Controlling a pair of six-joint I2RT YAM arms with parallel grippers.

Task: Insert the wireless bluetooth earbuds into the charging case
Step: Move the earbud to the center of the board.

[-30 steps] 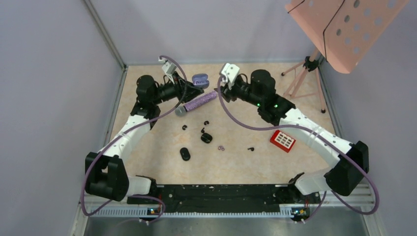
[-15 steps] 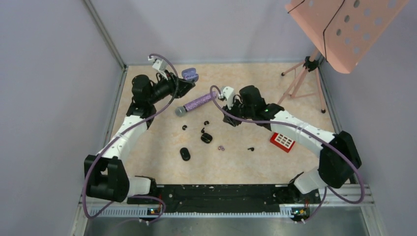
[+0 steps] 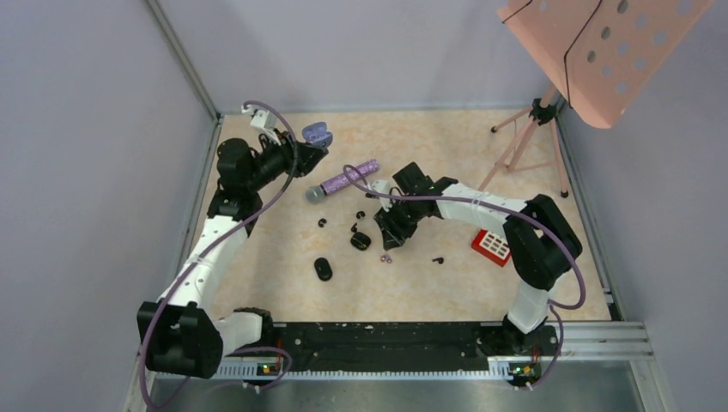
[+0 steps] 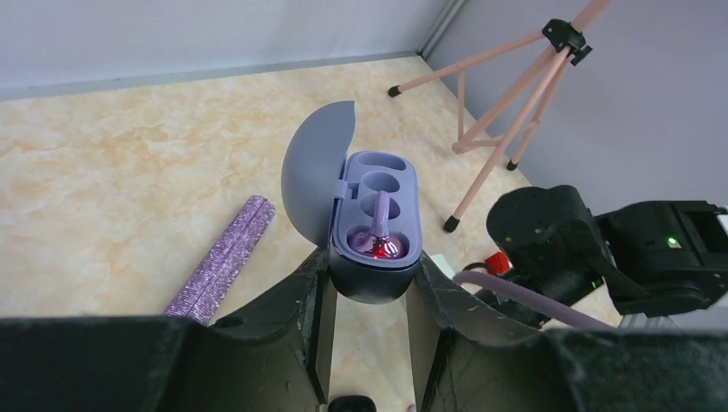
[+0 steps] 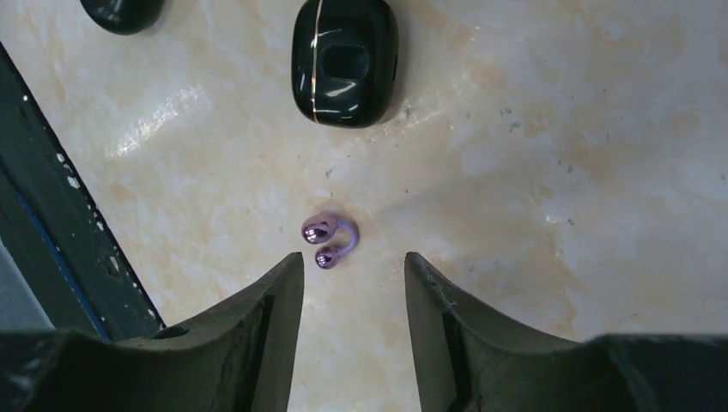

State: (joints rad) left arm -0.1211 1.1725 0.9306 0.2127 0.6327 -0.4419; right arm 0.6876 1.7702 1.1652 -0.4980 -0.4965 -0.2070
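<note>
The lilac earbud (image 5: 329, 240) lies before the spread right tool (image 5: 352, 266), seemingly due a pinch; the left tool (image 4: 371, 275) grips the open case (image 4: 382, 184).

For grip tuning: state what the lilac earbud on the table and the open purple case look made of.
The small lilac clip-shaped earbud: glossy metallised plastic, probably; bright mirror glints on its bulbs. The open purple oval charging case: matte moulded plastic, apparently; soft shading, no glare.
</note>
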